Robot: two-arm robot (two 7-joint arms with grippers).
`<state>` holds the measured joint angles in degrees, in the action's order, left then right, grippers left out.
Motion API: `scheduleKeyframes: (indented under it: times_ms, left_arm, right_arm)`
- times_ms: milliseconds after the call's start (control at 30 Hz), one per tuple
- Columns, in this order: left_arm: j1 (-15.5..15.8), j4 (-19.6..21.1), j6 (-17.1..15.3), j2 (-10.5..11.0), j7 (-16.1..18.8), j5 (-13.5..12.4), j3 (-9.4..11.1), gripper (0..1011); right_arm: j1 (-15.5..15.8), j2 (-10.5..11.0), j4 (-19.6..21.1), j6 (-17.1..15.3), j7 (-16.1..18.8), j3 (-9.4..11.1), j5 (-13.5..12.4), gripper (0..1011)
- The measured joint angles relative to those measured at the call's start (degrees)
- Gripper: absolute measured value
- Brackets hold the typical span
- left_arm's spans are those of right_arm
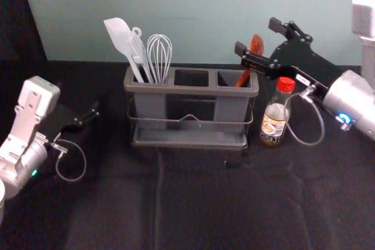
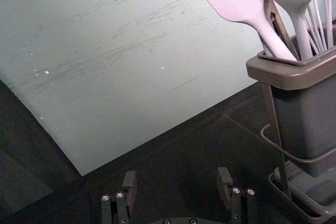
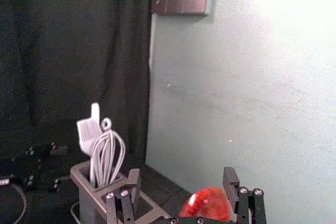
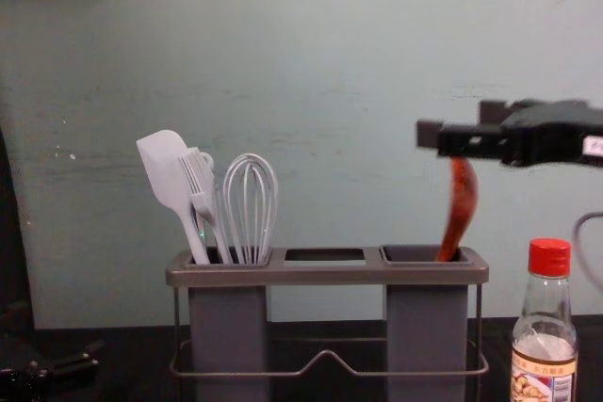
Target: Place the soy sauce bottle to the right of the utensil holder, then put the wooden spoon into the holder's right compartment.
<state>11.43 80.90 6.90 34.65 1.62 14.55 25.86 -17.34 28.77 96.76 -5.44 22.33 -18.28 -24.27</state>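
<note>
The right gripper (image 3: 182, 176) is open, its fingers spread above the right end of the grey three-compartment utensil holder with the brown rim (image 1: 192, 91), and nothing is clamped in it. Just beneath and between the fingers is the rounded head of the glossy reddish-brown wooden spoon (image 4: 461, 209), which stands head up in the holder's right compartment (image 1: 227, 79), leaning toward its right side. Both placements look done, so what remains is probably a clean retreat.

The likeliest trouble is a finger catching the spoon's head, because they sit so near each other; a sideways pull could tip the spoon, lift it out or shift the holder. The clear glass soy sauce bottle with the red cap (image 1: 275, 113) stands upright just to the right of the holder, near the thin grey cable loop (image 1: 321, 122) of the right arm, so a low or hasty withdrawal might brush the bottle and topple it.

The right arm reaches in from the holder's right, its gripper nearly level above the rim and pointing inward over the compartment. The left gripper (image 2: 177, 178) is parked low to the holder's left, empty and with its fingers apart
</note>
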Motion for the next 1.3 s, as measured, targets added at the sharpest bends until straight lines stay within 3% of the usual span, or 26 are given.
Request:
scheduleKeyframes:
  times_ms: [133, 200, 367, 633, 733, 967, 1300]
  left_arm:
    - [0.0, 0.0, 0.0, 0.0, 0.0, 0.0, 0.0, 1005]
    - [0.0, 0.0, 0.0, 0.0, 0.0, 0.0, 0.0, 1005]
    - [0.0, 0.0, 0.0, 0.0, 0.0, 0.0, 0.0, 1005]
    - [0.0, 0.0, 0.0, 0.0, 0.0, 0.0, 0.0, 1005]
    - [0.0, 0.0, 0.0, 0.0, 0.0, 0.0, 0.0, 1005]
    - [0.0, 0.0, 0.0, 0.0, 0.0, 0.0, 0.0, 1005]
    - [0.0, 0.0, 0.0, 0.0, 0.0, 0.0, 0.0, 1005]
  right_arm:
    - [6.2, 0.5, 6.0, 2.2, -4.1, 4.2, 0.1, 1003]
    - [7.2, 0.5, 6.7, 2.6, -4.6, 4.8, 0.2, 1003]
    - [16.7, 0.2, 11.6, 7.9, -9.2, 10.7, 1.7, 1002]
    - [25.8, -1.7, 12.5, 14.8, -12.5, 16.8, 2.7, 1003]
    - [27.9, -2.5, 11.7, 16.3, -12.8, 18.3, 2.6, 1002]
    - [29.2, -4.4, 6.9, 17.3, -13.0, 19.5, 2.4, 1002]
    - [26.7, -6.5, -0.8, 16.7, -13.0, 18.7, 4.3, 1003]
